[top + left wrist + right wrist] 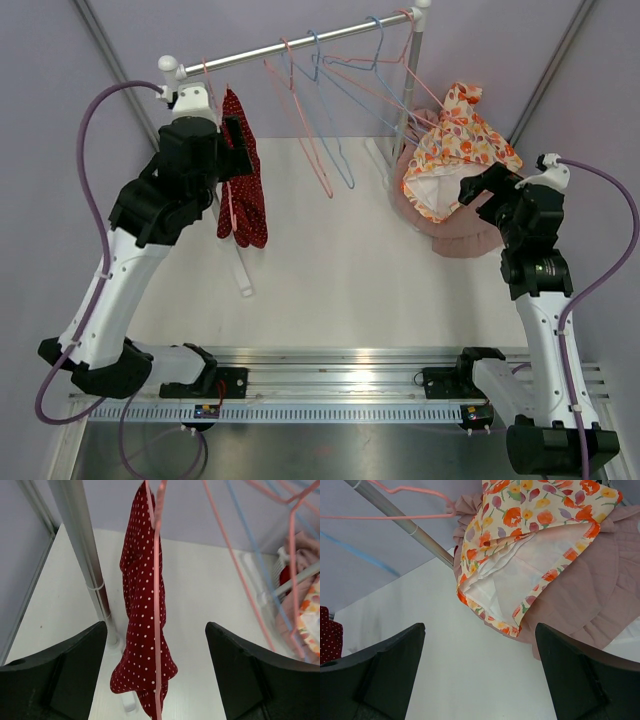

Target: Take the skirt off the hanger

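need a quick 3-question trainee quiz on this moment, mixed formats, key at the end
1. True or false: the left hand is open and not gripping the red dotted skirt.
2. What lies just ahead of the open right hand in its wrist view?
A. a floral garment
B. a striped towel
C. blue jeans
3. Fill in: the skirt hangs on a ___ hanger.

Key: 1 true; 2 A; 3 pink.
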`<control>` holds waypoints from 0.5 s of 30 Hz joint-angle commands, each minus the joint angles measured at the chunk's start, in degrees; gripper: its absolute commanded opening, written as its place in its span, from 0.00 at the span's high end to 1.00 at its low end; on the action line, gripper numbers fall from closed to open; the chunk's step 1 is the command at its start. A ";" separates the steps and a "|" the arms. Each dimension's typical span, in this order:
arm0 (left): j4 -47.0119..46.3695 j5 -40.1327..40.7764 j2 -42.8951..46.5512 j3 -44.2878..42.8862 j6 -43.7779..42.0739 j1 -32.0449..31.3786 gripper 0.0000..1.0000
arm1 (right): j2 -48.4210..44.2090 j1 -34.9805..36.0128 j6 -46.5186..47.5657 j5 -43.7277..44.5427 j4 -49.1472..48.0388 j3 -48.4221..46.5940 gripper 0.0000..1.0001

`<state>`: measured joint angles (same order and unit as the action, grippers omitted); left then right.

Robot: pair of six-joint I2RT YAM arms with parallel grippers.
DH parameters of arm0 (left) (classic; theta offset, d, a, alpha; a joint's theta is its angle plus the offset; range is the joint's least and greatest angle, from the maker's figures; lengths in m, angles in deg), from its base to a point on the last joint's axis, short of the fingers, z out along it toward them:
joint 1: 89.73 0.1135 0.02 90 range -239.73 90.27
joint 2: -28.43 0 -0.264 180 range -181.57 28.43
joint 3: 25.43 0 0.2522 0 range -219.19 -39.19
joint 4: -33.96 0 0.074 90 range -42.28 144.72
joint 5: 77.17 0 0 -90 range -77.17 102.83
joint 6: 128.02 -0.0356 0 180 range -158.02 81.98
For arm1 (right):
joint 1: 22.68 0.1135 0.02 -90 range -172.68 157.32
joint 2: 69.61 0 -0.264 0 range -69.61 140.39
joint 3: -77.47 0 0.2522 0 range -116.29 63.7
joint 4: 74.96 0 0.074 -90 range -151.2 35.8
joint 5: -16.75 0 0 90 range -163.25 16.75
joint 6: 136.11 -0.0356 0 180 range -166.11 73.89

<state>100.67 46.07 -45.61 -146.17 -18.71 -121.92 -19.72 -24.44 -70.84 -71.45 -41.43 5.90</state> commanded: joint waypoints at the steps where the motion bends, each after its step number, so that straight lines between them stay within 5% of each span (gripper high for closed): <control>1: -3.99 -1.94 -1.01 2.47 -1.56 1.77 0.21 | -1.55 0.27 0.39 -1.54 -0.08 -0.12 0.01; 2: -4.25 -1.86 -1.54 2.74 -1.56 2.12 0.27 | -1.72 0.27 0.39 -1.54 -0.08 -0.03 0.01; 4: -4.34 -1.42 -3.30 2.48 -0.94 2.83 0.56 | -1.99 0.27 0.38 -1.54 0.09 0.23 0.01; 5: -4.34 -0.81 -3.83 2.04 -0.33 2.92 0.84 | -2.25 0.27 0.39 -1.54 0.18 0.23 0.00; 7: -4.00 -0.01 -4.80 -0.15 0.02 2.92 1.00 | -2.51 0.27 0.47 -1.54 0.53 -0.03 0.00; 11: -3.91 -0.27 -5.41 -4.81 -0.76 2.92 1.00 | -5.14 0.27 2.40 -4.59 -0.95 -1.52 0.00; 15: -1.01 -3.07 -7.95 -14.46 -1.21 2.83 1.00 | -6.56 0.61 1.01 -26.26 -11.40 -4.15 0.01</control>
<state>102.79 44.56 -53.65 -152.31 -18.95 -119.19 -24.77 -24.39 -69.63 -81.35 -42.80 5.95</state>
